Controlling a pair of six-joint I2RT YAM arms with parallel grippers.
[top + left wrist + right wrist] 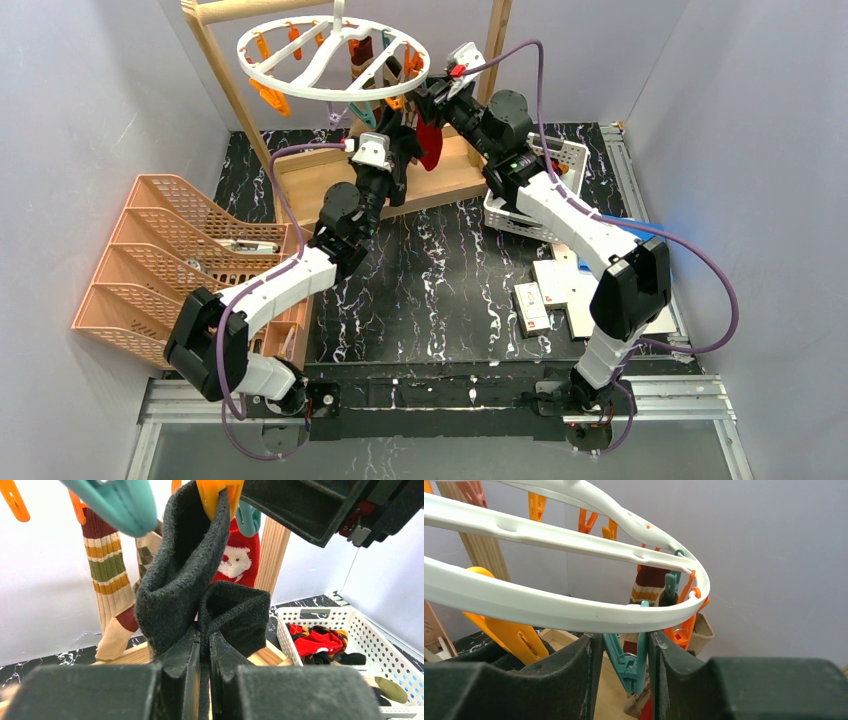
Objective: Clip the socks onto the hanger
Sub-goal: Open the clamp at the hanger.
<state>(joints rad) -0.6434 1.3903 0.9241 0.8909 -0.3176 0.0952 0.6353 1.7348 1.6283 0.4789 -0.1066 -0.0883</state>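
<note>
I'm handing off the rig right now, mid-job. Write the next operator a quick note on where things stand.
Left gripper: shut on the dark sock, whose top edge sits in an orange clip.
Right gripper: fingers either side of a teal clip under the hanger; unclear whether it is squeezing.
Done: striped sock, argyle sock and Santa sock hang from clips.
Left: confirm the dark sock holds, release, then clip the remaining socks from the white basket.
</note>
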